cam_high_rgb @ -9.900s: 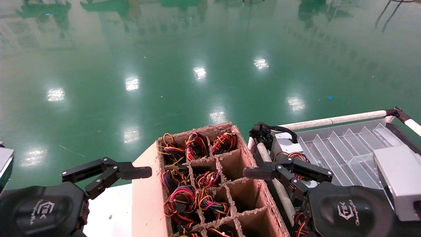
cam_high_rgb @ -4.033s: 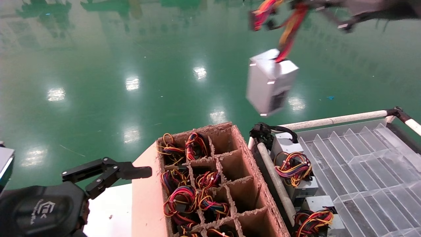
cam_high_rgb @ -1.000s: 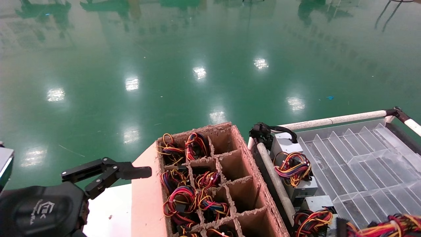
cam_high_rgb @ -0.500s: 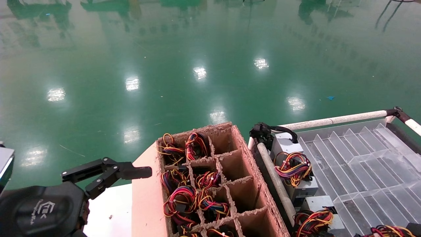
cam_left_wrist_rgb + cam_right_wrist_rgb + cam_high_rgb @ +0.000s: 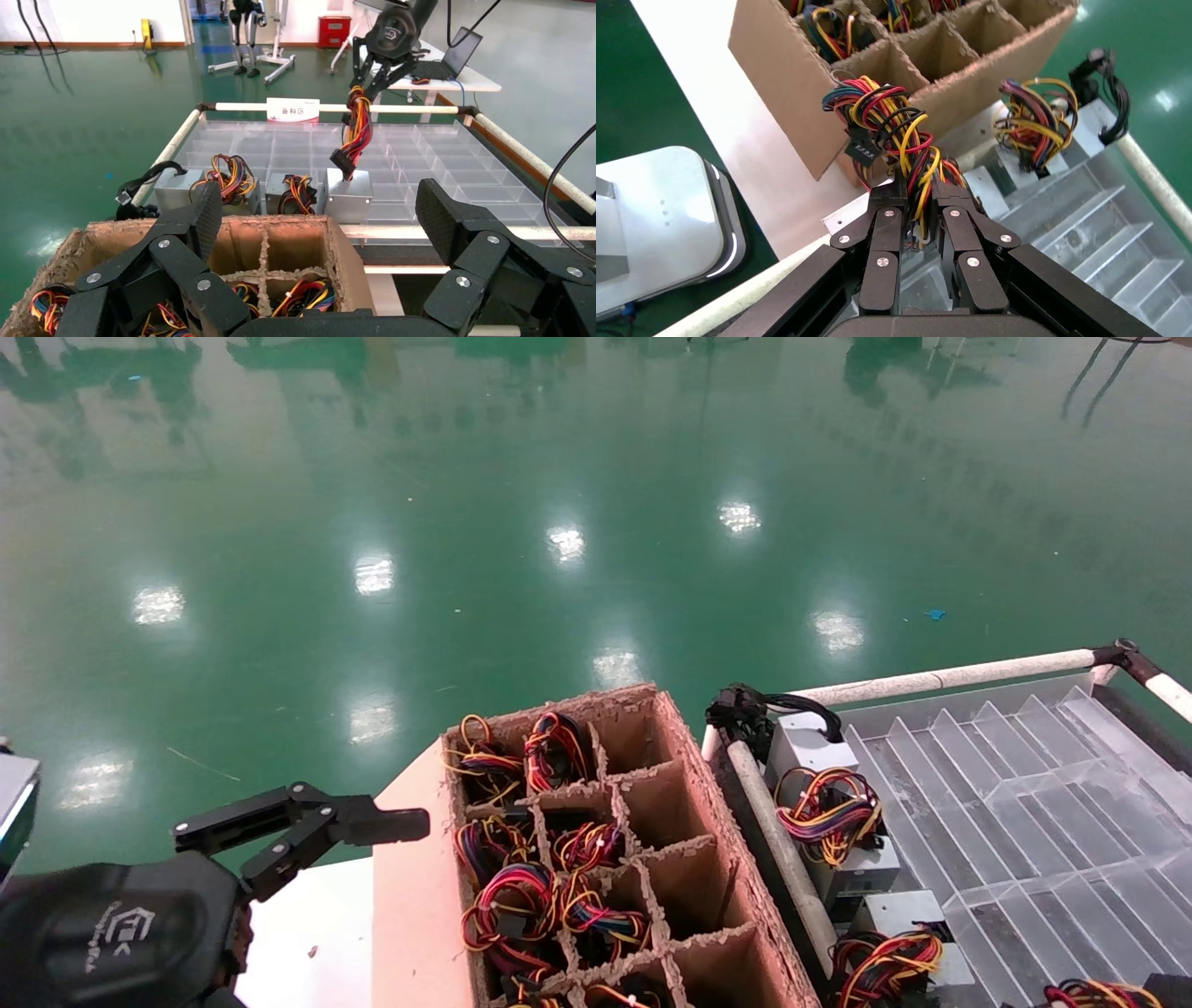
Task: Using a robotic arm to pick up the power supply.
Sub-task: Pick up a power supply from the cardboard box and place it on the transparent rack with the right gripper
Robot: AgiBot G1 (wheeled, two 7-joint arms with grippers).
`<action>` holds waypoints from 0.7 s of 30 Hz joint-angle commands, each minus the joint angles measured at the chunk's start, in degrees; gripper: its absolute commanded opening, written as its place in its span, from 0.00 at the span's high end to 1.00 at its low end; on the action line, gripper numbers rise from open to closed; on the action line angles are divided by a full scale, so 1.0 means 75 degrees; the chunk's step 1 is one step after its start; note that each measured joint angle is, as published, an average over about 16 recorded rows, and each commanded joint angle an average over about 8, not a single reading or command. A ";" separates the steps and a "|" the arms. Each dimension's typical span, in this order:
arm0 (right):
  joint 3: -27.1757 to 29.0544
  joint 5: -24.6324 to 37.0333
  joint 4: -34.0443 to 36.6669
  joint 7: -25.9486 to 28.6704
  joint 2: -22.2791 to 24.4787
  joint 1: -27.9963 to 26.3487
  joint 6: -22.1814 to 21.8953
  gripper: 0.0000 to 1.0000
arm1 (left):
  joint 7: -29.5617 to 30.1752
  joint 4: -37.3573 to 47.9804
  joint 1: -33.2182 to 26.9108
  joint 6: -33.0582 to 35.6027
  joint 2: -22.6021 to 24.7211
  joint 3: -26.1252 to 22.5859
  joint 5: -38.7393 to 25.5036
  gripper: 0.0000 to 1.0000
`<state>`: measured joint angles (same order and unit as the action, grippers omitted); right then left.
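Observation:
In the left wrist view the power supply [image 5: 349, 196], a silver-grey metal box, stands upright in the near row of the clear tray [image 5: 422, 151]. Its red, orange and yellow wires [image 5: 357, 130] run up into my right gripper [image 5: 367, 78]. The right wrist view shows that gripper [image 5: 918, 186] shut on the wire bundle [image 5: 891, 123], with the box itself hidden below the fingers. In the head view only the wire ends [image 5: 1103, 994] show, at the bottom right edge. My left gripper [image 5: 358, 829] hangs open beside the cardboard box, fingers [image 5: 208, 214] spread wide, holding nothing.
The brown cardboard divider box [image 5: 694, 775] holds several wire bundles; its right-hand cells are bare. Three more silver units [image 5: 177, 189] [image 5: 281, 191] sit in the tray's near row. A white pipe rail [image 5: 941, 678] frames the tray. Green floor lies beyond.
The right gripper's wire bundle has sunk lower at the head view's bottom right edge over the last second. Four seconds ago the power supply hung high in the air. The left arm has not moved.

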<state>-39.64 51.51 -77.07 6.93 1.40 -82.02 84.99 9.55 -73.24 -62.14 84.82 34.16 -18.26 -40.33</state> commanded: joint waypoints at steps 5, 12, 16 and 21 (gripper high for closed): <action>-0.0153 0.0022 0.0050 -0.0021 0.0089 0.0130 -0.0281 1.00 | -0.0001 0.0000 0.0000 -0.0001 -0.0001 -0.0002 0.0001 0.00; -0.0422 -0.0061 0.0163 -0.0271 0.0184 0.0326 -0.0614 1.00 | -0.0002 0.0000 -0.0001 -0.0001 -0.0001 -0.0003 0.0002 0.00; -0.0573 -0.0137 0.0284 -0.0445 0.0208 0.0430 -0.0787 1.00 | -0.0002 0.0000 -0.0001 -0.0002 -0.0002 -0.0004 0.0003 0.00; -0.0725 -0.0242 0.0466 -0.0667 0.0207 0.0532 -0.0914 1.00 | -0.0003 0.0000 -0.0001 -0.0002 -0.0002 -0.0006 0.0004 0.00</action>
<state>-44.92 49.72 -73.64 2.02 2.83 -78.14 78.23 9.53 -73.24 -62.15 84.81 34.15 -18.30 -40.30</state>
